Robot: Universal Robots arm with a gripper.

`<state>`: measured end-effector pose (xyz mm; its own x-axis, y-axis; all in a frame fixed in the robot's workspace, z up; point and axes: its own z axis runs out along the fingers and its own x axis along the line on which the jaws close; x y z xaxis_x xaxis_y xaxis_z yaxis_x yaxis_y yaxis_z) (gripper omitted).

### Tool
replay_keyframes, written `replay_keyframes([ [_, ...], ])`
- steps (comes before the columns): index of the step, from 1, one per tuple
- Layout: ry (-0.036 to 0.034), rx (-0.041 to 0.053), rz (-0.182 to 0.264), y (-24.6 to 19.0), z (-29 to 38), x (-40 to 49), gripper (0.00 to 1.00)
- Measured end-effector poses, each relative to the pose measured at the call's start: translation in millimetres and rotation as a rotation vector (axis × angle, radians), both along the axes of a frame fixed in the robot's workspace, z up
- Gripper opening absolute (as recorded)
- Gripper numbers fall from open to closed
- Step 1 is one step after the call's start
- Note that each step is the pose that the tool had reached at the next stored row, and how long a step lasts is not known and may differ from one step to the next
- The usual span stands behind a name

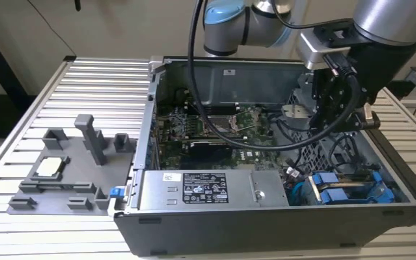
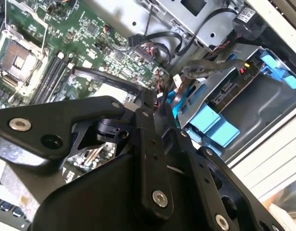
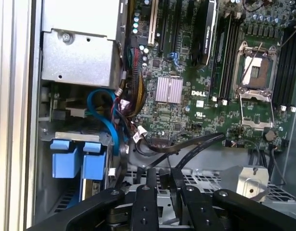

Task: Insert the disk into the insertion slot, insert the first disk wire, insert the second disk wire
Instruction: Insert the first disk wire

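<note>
Ribbed aluminium table [image 1: 85, 81], your work surface, carries every item below. Item one, at the exterior view's left: grey fixture tray [image 1: 67, 157] with upright posts, likely there to keep parts at fixed pick-up spots; a small square chip [image 1: 51, 166] rests on it. Item two, centre: open computer case [image 1: 266, 227], laid on its side so the arm can reach in from above; green motherboard [image 1: 208, 146] exposed, grey labelled power-supply box [image 1: 201, 189] along the near wall. Item three, right of that box: the disk [image 1: 336, 196], sitting in the corner bay, bright blue frame tabs showing, metal body mostly hidden. Item four: your gripper [image 3: 165, 171], hanging inside the case above loose black cables [image 3: 186, 147], near the bay; it is slightly open.
</note>
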<state>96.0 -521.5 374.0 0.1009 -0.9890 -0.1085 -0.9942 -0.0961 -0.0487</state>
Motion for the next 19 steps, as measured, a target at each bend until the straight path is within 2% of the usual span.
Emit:
replay_keyframes([
  [8, 0.0, 0.0087, -0.023, -1.3, -3.3, 0.5, 0.27],
  [12, 0.0001, 0.0166, -0.024, -2.7, -3.6, -1.9, 0.27],
  [19, 0.0001, 0.0184, -0.024, -3.8, -4.0, -5.5, 0.27],
])
